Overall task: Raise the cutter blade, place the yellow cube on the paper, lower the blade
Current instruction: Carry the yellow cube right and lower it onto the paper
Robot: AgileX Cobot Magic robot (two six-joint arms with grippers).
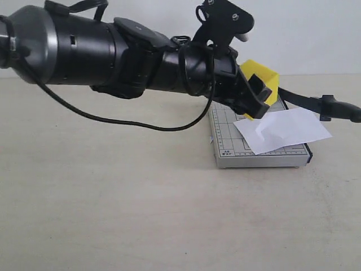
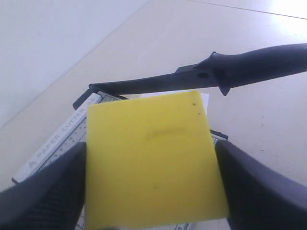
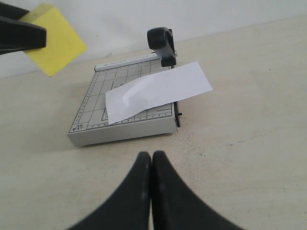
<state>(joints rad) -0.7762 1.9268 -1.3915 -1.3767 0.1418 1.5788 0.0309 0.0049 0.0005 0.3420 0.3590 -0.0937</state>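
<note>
- The yellow cube point(image 2: 153, 163) hung in the air above the far left part of the cutter base point(image 1: 225, 135), apart from the paper point(image 1: 285, 130) and not yet over it.
- The left gripper point(image 1: 256, 99) had its jaws spread wide and pressed on two opposite faces of the cube. It held nothing else.
- If the cube were let go from that height, it would likely bounce or roll off the sheet.
- The paper lay loose on the grid with a raised crease. One corner hung past the base edge on the blade side. A cube set on that corner could tip it down, and one set on the crease could sit tilted. A sideways nudge could slide the sheet.
- The cutter blade point(image 1: 316, 104) stood lifted off the base. A cube set too near that edge could block the blade when it came down.
- The right gripper point(image 3: 152, 163) was closed tight and empty, well above the table point(image 1: 113, 214).
- No bin, tray or box was visible. The base carried only the paper.
</note>
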